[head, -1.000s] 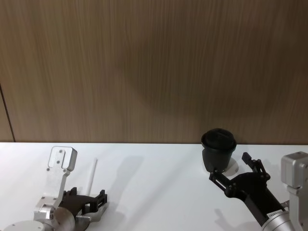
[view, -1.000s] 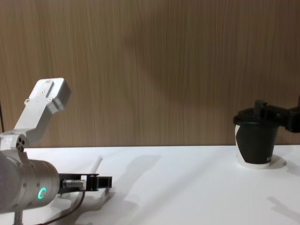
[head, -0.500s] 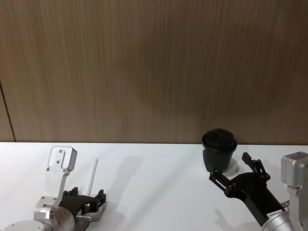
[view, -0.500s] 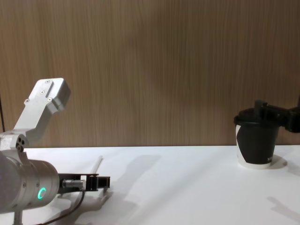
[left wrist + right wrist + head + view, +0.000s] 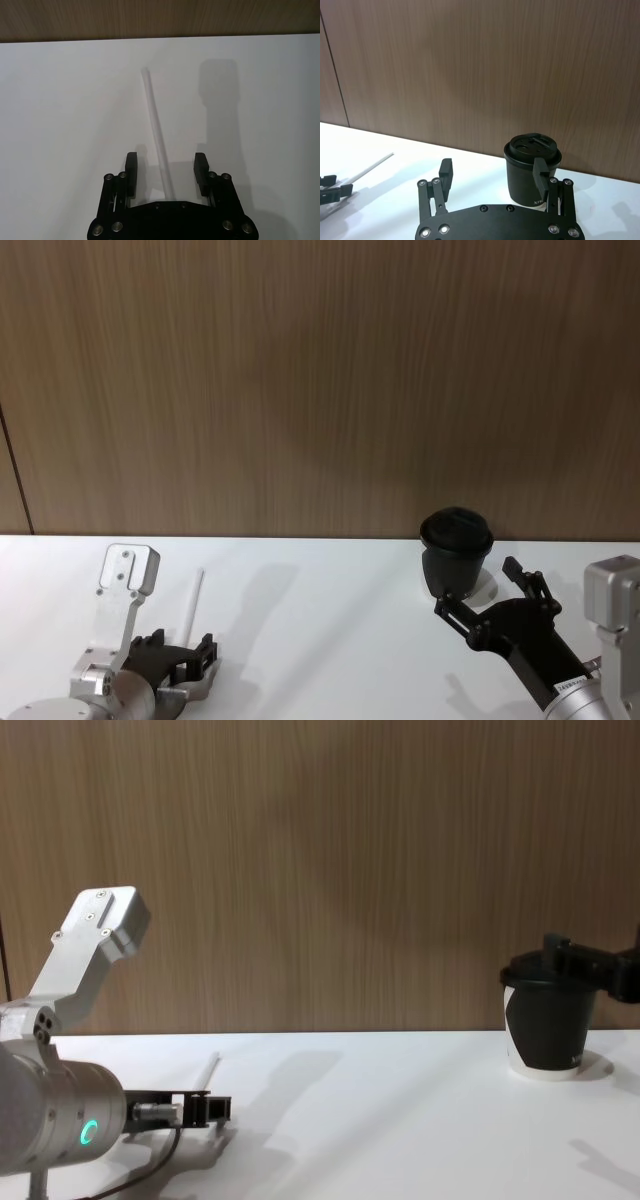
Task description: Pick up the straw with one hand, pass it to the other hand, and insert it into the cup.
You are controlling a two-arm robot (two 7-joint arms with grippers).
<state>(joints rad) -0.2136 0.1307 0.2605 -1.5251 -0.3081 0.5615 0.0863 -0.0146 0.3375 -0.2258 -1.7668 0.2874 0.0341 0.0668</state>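
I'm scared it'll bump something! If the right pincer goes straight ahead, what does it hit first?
Probably the black lidded cup, just ahead of the open right pincer, though depth is unclear.

Setting: indoor robot test bench, office-like room. Evidence: plain white table (image 5: 320, 620) with a mostly bare top. Wood-grain panel wall (image 5: 320, 390) rises directly behind the table's far edge. Lidded paper cup (image 5: 455, 555) stands on the table.

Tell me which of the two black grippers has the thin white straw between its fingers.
The left gripper: the thin white straw lies between its open fingers, unclamped. The right gripper stands open near the black lidded paper cup.
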